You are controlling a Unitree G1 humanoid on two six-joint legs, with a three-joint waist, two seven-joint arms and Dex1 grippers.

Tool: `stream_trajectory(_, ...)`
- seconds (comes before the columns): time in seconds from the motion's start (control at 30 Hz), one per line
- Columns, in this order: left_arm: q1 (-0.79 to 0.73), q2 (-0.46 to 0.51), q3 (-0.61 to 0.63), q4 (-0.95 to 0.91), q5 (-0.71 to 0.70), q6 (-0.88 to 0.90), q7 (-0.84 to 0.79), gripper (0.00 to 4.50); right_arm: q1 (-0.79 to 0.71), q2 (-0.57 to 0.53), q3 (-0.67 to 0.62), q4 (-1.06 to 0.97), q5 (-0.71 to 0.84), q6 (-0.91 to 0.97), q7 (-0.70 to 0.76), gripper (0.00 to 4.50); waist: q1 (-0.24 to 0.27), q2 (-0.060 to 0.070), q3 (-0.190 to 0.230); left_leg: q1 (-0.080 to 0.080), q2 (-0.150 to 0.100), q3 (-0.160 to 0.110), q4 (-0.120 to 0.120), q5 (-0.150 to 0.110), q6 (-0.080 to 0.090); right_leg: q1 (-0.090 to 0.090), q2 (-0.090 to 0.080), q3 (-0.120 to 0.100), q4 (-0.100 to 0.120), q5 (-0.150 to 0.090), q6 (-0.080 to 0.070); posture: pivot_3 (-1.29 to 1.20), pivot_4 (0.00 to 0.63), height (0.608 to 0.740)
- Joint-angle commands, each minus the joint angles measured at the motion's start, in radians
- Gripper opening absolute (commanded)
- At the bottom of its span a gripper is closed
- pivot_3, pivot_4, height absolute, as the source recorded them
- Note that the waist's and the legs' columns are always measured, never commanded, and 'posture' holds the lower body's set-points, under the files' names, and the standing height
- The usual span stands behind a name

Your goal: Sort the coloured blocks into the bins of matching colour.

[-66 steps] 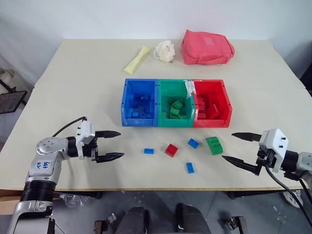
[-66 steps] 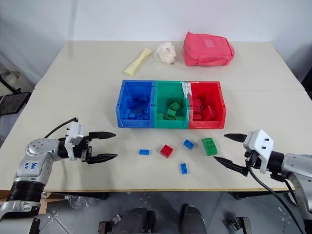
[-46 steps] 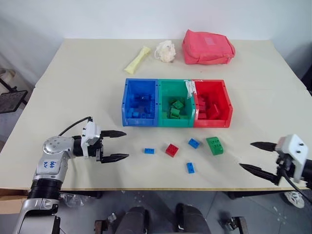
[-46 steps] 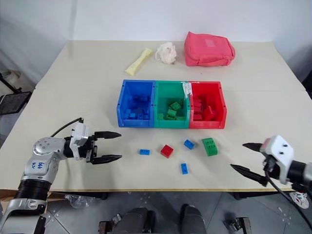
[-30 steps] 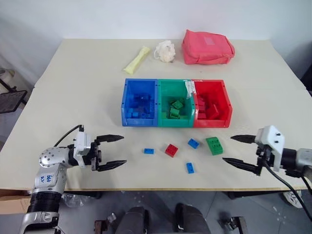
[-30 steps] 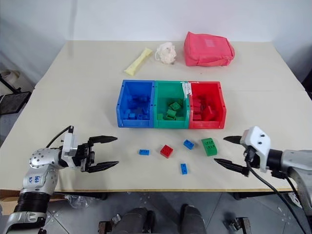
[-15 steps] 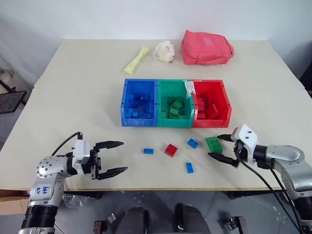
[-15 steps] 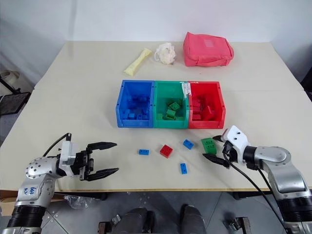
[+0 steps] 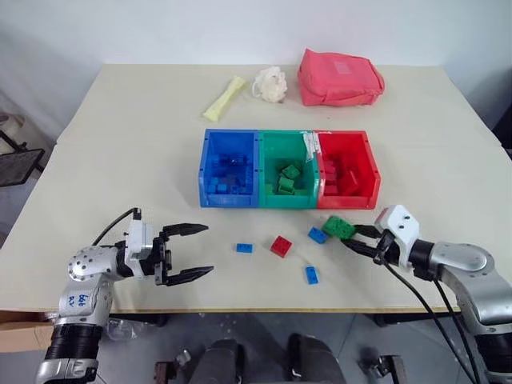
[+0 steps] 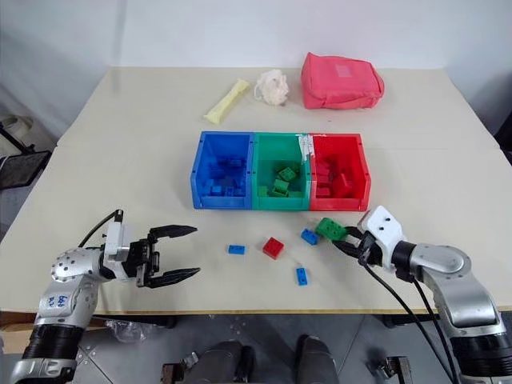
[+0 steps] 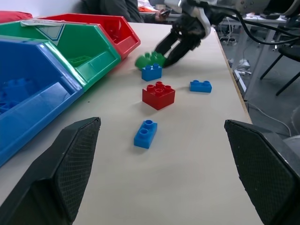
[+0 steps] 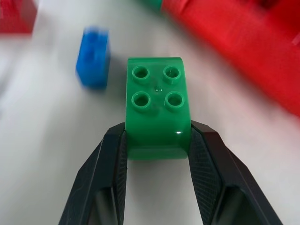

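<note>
Near the red bin (image 9: pixel 350 178), right claw (image 12: pixel 157 145) clamps green block (image 12: pixel 157 105); left claw (image 9: pixel 189 251) gapes.

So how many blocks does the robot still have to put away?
Many blocks already lie in the blue bin, the green bin and the red bin. The right gripper is shut on the green block, which goes in the green bin. Four are left on the table: one red block and three blue blocks. The left gripper is open and empty.

Bare table (image 9: pixel 120 160) left of bins (image 9: pixel 290 170) — loose blocks (image 9: pixel 281 246) crowding the front
</note>
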Motion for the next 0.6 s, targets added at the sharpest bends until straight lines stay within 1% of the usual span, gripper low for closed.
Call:
stream_trajectory(0.03, -0.022, -0.009, -0.008, 0.014, -0.002, -0.021, -0.014, 4.50, -0.040, -0.013, -0.043, -0.087, 0.045, 0.018, -0.003, 1.43, 0.000, 0.000, 0.000, 0.000, 0.000, 0.000, 0.000, 0.000, 0.000, 0.000, 0.000, 0.000, 0.000, 0.000, 0.000, 0.00, 0.150, 0.740)
stream_trajectory(0.13, -0.040, -0.014, -0.013, 0.033, 0.001, -0.027, -0.018, 4.50, -0.123, -0.008, -0.036, -0.104, 0.070, 0.045, -0.009, 1.43, -0.001, 0.000, 0.000, 0.000, 0.000, 0.000, 0.000, 0.000, 0.000, 0.000, 0.000, 0.000, 0.000, 0.000, 0.000, 0.00, 0.150, 0.740)
stream_trajectory(0.2, -0.052, -0.020, -0.017, 0.043, 0.004, -0.033, -0.017, 4.50, -0.225, 0.015, 0.009, -0.066, 0.056, 0.033, -0.008, 1.43, -0.002, 0.000, 0.000, 0.000, 0.000, 0.000, 0.000, 0.000, 0.000, -0.001, 0.000, 0.000, 0.000, 0.000, 0.000, 0.00, 0.150, 0.740)
stream_trajectory(0.3, -0.063, -0.030, -0.025, 0.050, 0.006, -0.043, -0.013, 4.50, -0.393, 0.088, 0.098, 0.062, 0.008, -0.006, -0.013, 1.43, -0.014, 0.000, 0.000, 0.000, 0.000, 0.001, 0.000, 0.000, 0.000, -0.001, 0.001, -0.001, 0.000, 0.000, 0.000, 0.00, 0.150, 0.740)
stream_trajectory(0.4, -0.076, -0.038, -0.029, 0.061, 0.010, -0.052, -0.013, 4.50, -0.527, 0.145, 0.155, 0.198, -0.046, -0.013, -0.031, 1.43, -0.024, 0.000, 0.000, 0.000, 0.000, 0.000, -0.001, 0.000, 0.000, -0.001, 0.001, -0.002, 0.001, 0.000, 0.000, 0.00, 0.150, 0.740)
stream_trajectory(0.47, -0.082, -0.044, -0.031, 0.065, 0.011, -0.059, -0.013, 4.50, -0.595, 0.174, 0.176, 0.266, -0.067, -0.017, -0.035, 2.15, -0.023, 0.000, 0.000, -0.001, -0.001, -0.001, -0.001, 0.000, 0.000, -0.002, 0.000, -0.002, 0.003, 0.000, 0.000, 0.00, 0.150, 0.740)
stream_trajectory(0.5, -0.084, -0.046, -0.031, 0.065, 0.011, -0.062, -0.012, 4.50, -0.610, 0.182, 0.180, 0.282, -0.072, -0.025, -0.032, 2.42, -0.023, 0.000, 0.000, -0.001, -0.001, -0.001, -0.001, 0.000, 0.000, -0.003, 0.000, -0.002, 0.003, 0.000, 0.000, 0.00, 0.150, 0.740)
stream_trajectory(0.6, -0.089, -0.048, -0.032, 0.068, 0.012, -0.065, -0.012, 4.50, -0.625, 0.189, 0.181, 0.295, -0.077, -0.042, -0.015, 3.42, -0.023, 0.000, 0.000, -0.002, -0.003, -0.003, -0.001, 0.000, 0.001, -0.002, -0.001, -0.003, 0.004, 0.000, 0.000, 0.00, 0.150, 0.740)
